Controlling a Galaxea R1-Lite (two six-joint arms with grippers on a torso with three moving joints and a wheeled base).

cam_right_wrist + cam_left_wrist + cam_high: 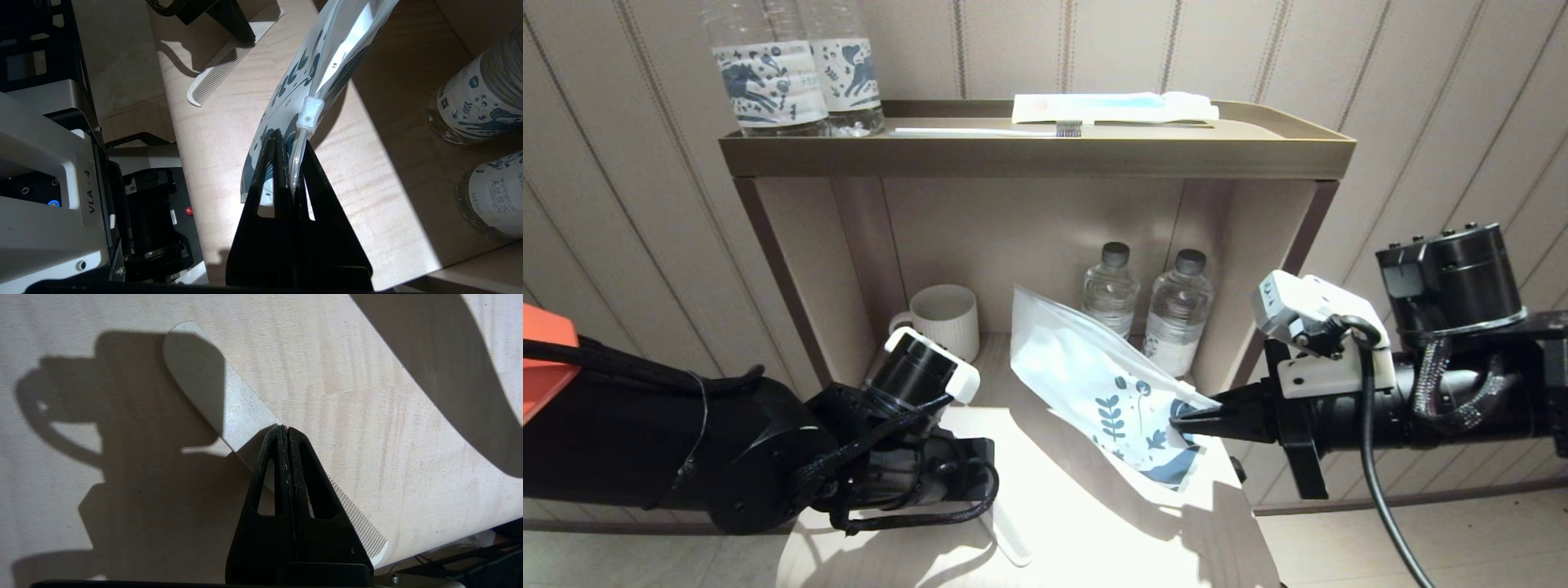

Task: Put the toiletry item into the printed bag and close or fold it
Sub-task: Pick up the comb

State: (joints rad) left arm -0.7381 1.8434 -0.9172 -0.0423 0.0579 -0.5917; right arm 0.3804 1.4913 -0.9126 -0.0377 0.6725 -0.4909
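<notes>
A white comb (216, 396), the toiletry item, lies flat near the front of the pale wooden table (1094, 531). Only its end (1009, 543) shows from under my left arm in the head view. My left gripper (284, 428) is shut, its tips right over the comb's edge, with nothing visibly between them. The printed bag (1086, 367) is lifted off the table and slants up toward the back of the shelf. My right gripper (1176, 425) is shut on its leaf-printed end, pinching the zip edge just below the white slider (310, 114).
Two water bottles (1109, 286) (1178, 310) and a white mug (945, 318) stand at the back of the open shelf. On the upper tray (1037, 155) are two more bottles (768, 65), a toothbrush packet (1111, 106) and a loose toothbrush (988, 131).
</notes>
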